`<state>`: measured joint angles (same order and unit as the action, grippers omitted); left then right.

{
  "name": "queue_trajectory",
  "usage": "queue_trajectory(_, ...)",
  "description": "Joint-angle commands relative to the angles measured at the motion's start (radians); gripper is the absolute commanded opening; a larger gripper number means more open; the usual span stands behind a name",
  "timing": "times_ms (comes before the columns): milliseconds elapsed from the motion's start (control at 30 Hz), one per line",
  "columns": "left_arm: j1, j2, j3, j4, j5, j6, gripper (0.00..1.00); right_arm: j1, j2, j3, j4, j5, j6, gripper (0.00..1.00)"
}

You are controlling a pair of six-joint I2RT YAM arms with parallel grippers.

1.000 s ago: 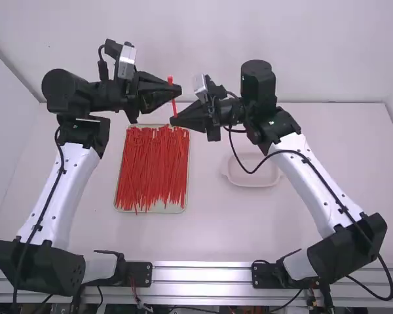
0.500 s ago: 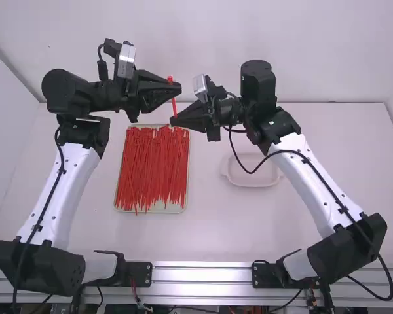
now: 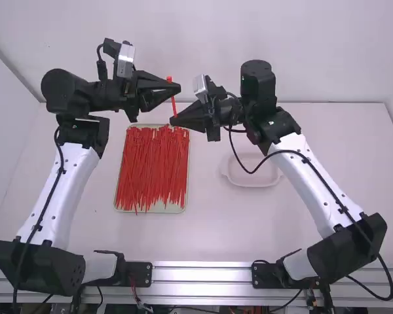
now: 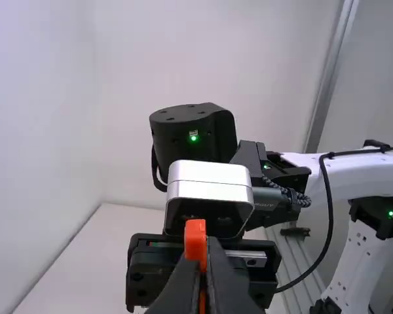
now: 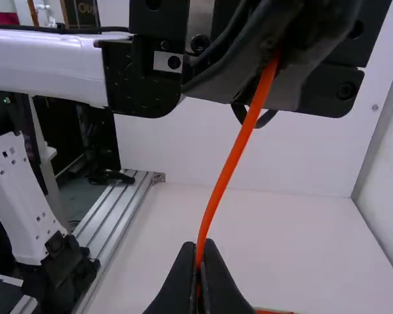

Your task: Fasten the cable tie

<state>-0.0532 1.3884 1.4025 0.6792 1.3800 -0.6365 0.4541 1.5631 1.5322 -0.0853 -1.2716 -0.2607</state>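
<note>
A single red cable tie is held in the air above the far end of the tray, between both grippers. My left gripper is shut on its upper end, where the tie's head pokes out above the fingers. My right gripper is shut on the lower end, and the strap runs from its fingers up to the left gripper. The two grippers face each other, close together.
A tray holding several loose red cable ties lies on the table below the grippers. A shallow white dish sits to its right, under the right arm.
</note>
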Motion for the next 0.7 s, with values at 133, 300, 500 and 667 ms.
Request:
queue_trajectory(133,0.002,-0.005,0.000,0.010,-0.001,-0.007,0.02,0.005,0.004,0.019,0.004,-0.006,0.002,0.00)
queue_trajectory(300,0.002,-0.005,0.000,0.010,-0.003,-0.007,0.02,0.005,0.004,0.019,0.004,-0.006,-0.006,0.00)
queue_trajectory(500,0.005,-0.005,0.000,0.015,-0.008,-0.007,0.02,0.005,0.004,0.019,0.004,-0.006,-0.005,0.00)
queue_trajectory(667,0.005,-0.005,0.000,0.010,-0.013,-0.007,0.02,0.005,0.004,0.019,0.004,-0.005,-0.005,0.00)
